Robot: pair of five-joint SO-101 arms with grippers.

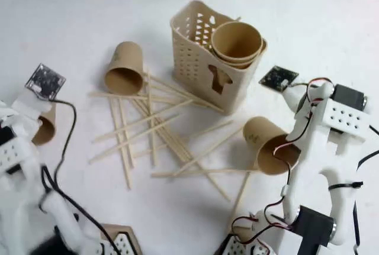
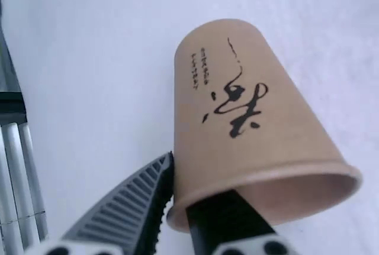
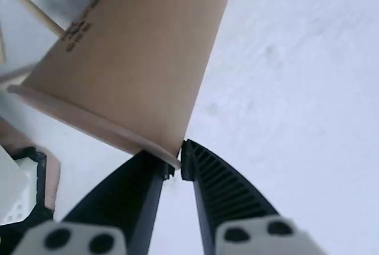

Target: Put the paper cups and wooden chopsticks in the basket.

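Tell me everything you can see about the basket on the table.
The basket is a cream, plastic-looking tall box with rows of small holes in its walls and a keyhole-shaped handle cut-out on the near side. It stands upright on the white table, open top up. Stacked brown paper cups sit inside, rims above its edge. Several wooden chopsticks lie with ends reaching its base.

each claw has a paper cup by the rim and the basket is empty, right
Wrong on the basket: the high view shows nested cups in it, not empty. The left claw does have the left cup by the rim, and the right claw the right cup.
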